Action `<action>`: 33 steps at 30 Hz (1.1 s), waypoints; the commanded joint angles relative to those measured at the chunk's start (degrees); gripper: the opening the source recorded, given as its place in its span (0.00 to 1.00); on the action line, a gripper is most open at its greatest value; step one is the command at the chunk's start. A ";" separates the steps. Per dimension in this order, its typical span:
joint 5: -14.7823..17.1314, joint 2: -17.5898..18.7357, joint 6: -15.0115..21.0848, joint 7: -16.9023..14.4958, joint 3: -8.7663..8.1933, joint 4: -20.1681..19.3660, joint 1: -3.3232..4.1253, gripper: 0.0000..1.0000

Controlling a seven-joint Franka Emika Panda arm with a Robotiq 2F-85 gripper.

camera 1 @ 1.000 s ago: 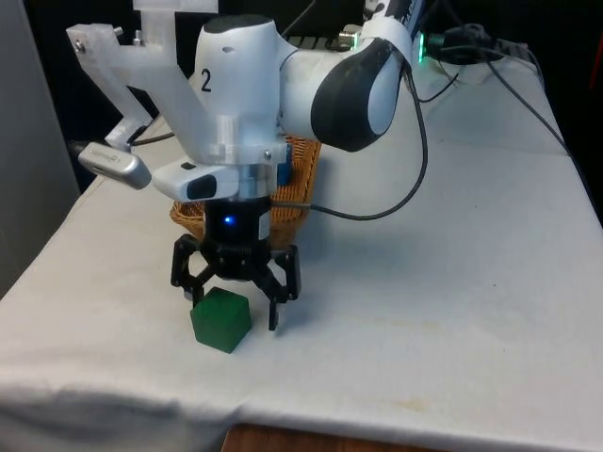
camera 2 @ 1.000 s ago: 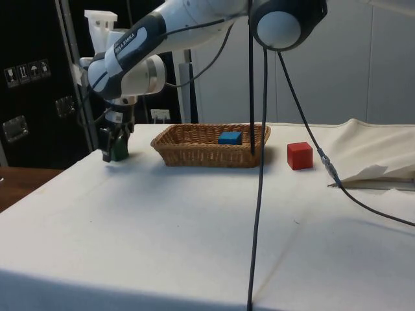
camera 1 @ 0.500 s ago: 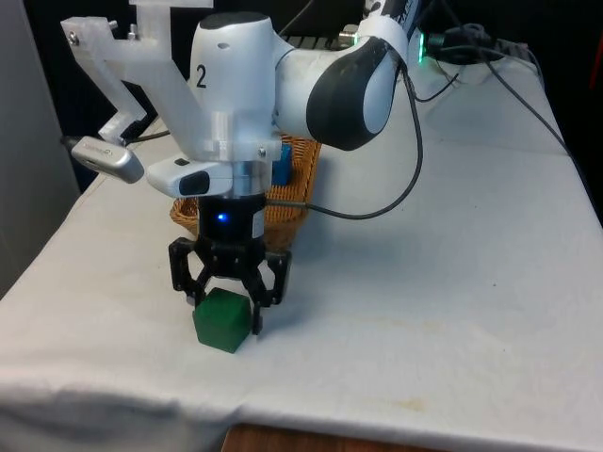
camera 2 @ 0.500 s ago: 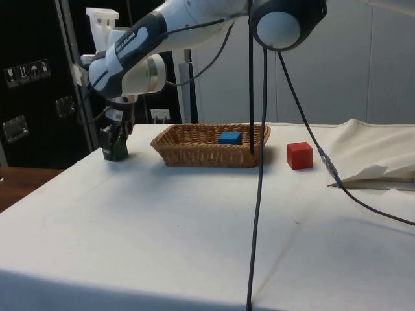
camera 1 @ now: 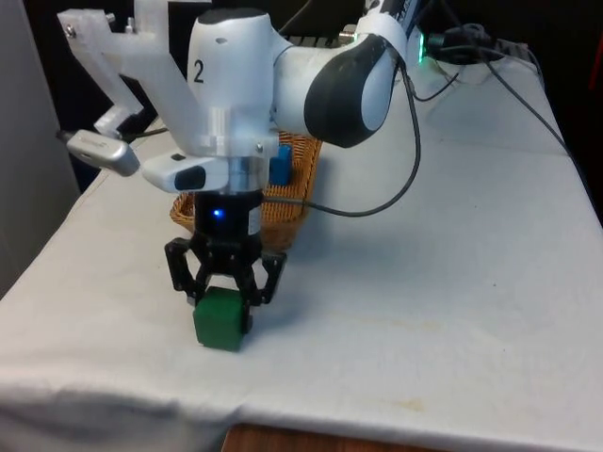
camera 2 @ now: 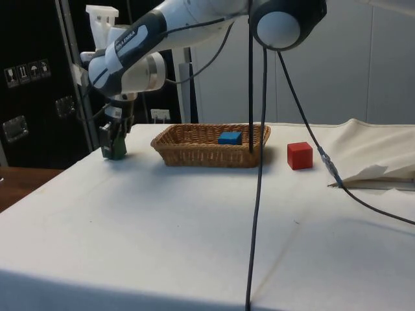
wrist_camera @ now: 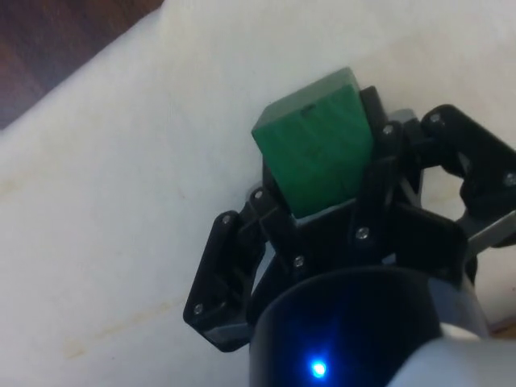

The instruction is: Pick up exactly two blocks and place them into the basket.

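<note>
Tool (camera 1: 223, 299) pinches green block (camera 1: 221, 320) from both sides, fingers pressed vs its flanks; wrist view shows same grip, block (wrist_camera: 316, 153) wedged btw the two black fingers (wrist_camera: 270, 211). Block sits on white-cloth counter (camera 1: 424, 311) or just at it; can't tell if underside touches the cloth. Spot is near counter's front edge, toward the front view's left. In side view, tool (camera 2: 113, 144) and green block (camera 2: 117, 151) are just beside the near end of the basket (camera 2: 211, 146), apart from it. Basket is woven wicker, w/ blue block (camera 2: 229, 137) lying inside. In front view basket (camera 1: 292, 184) is right behind the tool, blue block (camera 1: 281, 168) showing by the arm. Red block (camera 2: 299, 155) stands on the counter at basket's other end, near but not touching. Black cable (camera 2: 259, 194) hangs from the arm across the side view.
</note>
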 commanded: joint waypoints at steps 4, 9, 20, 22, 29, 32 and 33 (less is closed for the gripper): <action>0.06 -0.86 -0.80 -0.06 -0.74 -0.29 0.06 0.03; 0.11 -4.76 -1.66 -1.15 -1.26 -4.24 1.09 0.03; -0.11 -12.03 -2.41 -3.04 -1.95 -11.86 3.15 0.03; -0.11 -12.72 -2.46 -3.21 -2.01 -12.61 3.38 0.03; -0.86 -18.05 -2.46 -4.64 -2.52 -18.05 4.87 0.03; -1.26 -20.05 -2.46 -5.10 -2.69 -20.00 5.39 0.03; -1.43 -20.68 -2.46 -5.21 -2.75 -20.63 5.56 0.03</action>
